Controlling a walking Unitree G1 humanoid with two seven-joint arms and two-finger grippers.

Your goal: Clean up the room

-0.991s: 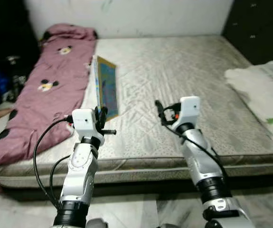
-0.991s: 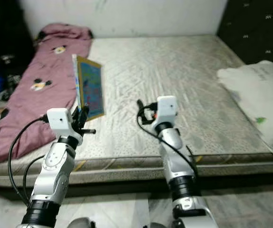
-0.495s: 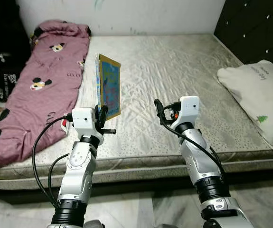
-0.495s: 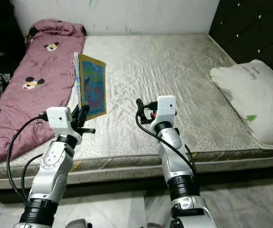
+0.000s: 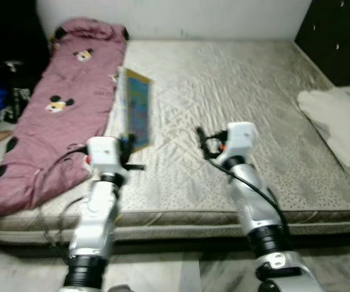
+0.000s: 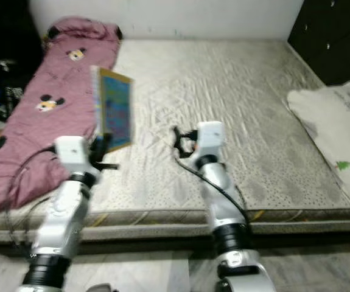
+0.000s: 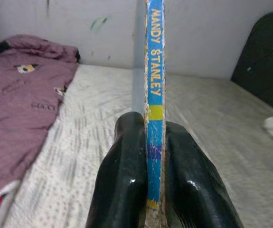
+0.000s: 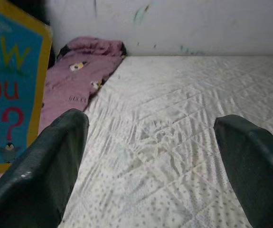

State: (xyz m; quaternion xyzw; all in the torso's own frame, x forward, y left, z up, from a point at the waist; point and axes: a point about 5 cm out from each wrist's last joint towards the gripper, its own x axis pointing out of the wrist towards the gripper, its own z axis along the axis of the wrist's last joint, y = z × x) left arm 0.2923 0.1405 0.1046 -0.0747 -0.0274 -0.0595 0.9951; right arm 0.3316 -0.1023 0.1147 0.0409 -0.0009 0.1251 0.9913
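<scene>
A thin children's book [image 5: 137, 109] with a blue cover and yellow border stands upright in my left gripper [image 5: 128, 144], which is shut on its lower edge above the bed's front left part. In the left wrist view the blue spine [image 7: 154, 90] sits squeezed between the two black fingers [image 7: 127, 180]. My right gripper [image 5: 201, 141] hovers open over the mattress [image 5: 235, 91], a little right of the book, with nothing between its fingers [image 8: 55, 171]. The book's cover [image 8: 10, 85] shows at the edge of the right wrist view.
A pink cartoon-print blanket [image 5: 53, 109] lies along the bed's left side. A white pillow [image 5: 342, 128] rests at the right edge. Dark bags and clutter [image 5: 4, 91] sit on the floor to the left. A dark padded panel [image 5: 339, 36] stands at the back right.
The whole picture has shifted and blurred, so the camera has moved. Both arms keep their pose, and the book stays held upright in the left gripper.
</scene>
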